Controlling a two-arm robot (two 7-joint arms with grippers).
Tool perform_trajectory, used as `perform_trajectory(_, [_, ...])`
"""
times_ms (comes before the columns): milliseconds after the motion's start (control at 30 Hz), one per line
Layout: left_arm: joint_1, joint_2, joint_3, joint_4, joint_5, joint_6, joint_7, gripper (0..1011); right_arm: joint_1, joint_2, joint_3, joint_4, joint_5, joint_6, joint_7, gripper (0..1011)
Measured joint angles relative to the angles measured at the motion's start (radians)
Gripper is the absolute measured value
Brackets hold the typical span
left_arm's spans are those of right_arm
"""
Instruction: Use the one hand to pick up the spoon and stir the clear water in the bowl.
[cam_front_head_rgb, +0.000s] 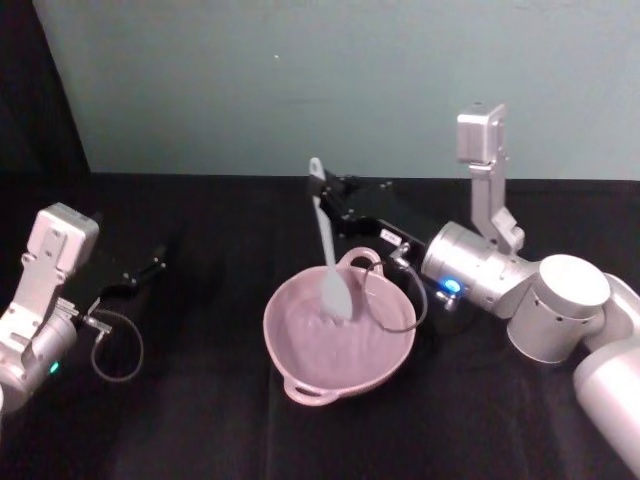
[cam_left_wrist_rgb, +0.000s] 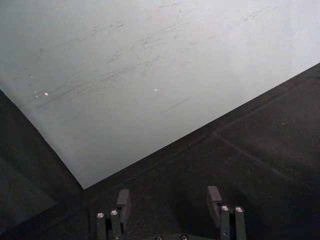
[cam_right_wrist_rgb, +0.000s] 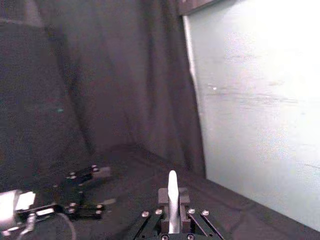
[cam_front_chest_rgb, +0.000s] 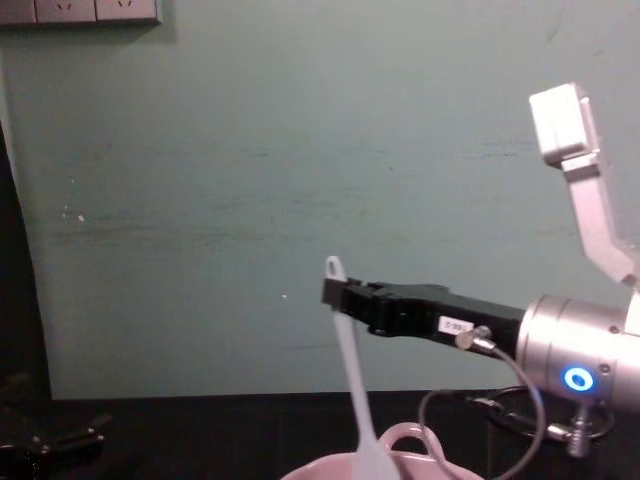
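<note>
The long black two-finger right gripper (cam_front_head_rgb: 327, 192), reaching in from 3 o'clock, is clamped on the handle of the slim white plastic spoon (cam_front_head_rgb: 330, 255). The spoon's blade dips into the pale pink round bowl (cam_front_head_rgb: 276, 342) toward its 12 o'clock side. The left gripper (cam_front_head_rgb: 148, 268) rests at the bowl's 9 o'clock, fingers apart.

Bowl (cam_front_chest_rgb: 335, 468): the chest view's lower edge cuts it; rim and loop handle remain.
Spoon (cam_front_chest_rgb: 347, 350): the blade's lower end is cut by that same edge; in the right wrist view the right gripper (cam_right_wrist_rgb: 172, 199) hides all but the handle end.
Water (cam_front_head_rgb: 340, 345): too clear to tell from the bowl's floor in the head view.
Left gripper (cam_left_wrist_rgb: 168, 191): the left wrist view's edge cuts its finger bases.
</note>
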Motion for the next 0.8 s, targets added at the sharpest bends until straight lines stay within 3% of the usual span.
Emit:
perform_trajectory(233, [0.000, 0.000, 0.000, 0.000, 0.000, 0.000, 0.000, 1005, -0.027, 0.033, 0.029, -0.033, -0.004, 0.007, -0.015, 124])
perform_trajectory(400, [0.000, 0.000, 0.000, 0.000, 0.000, 0.000, 0.000, 1005, -0.068, 0.064, 0.036, -0.102, -0.007, 0.035, -0.024, 124])
perform_trajectory(567, [0.000, 0.000, 0.000, 0.000, 0.000, 0.000, 0.000, 1005, -0.107, 0.078, 0.023, -0.175, -0.003, 0.061, -0.020, 124])
perform_trajectory(800, [0.000, 0.000, 0.000, 0.000, 0.000, 0.000, 0.000, 1005, -0.122, 0.066, 0.003, -0.203, 0.015, 0.065, -0.003, 123])
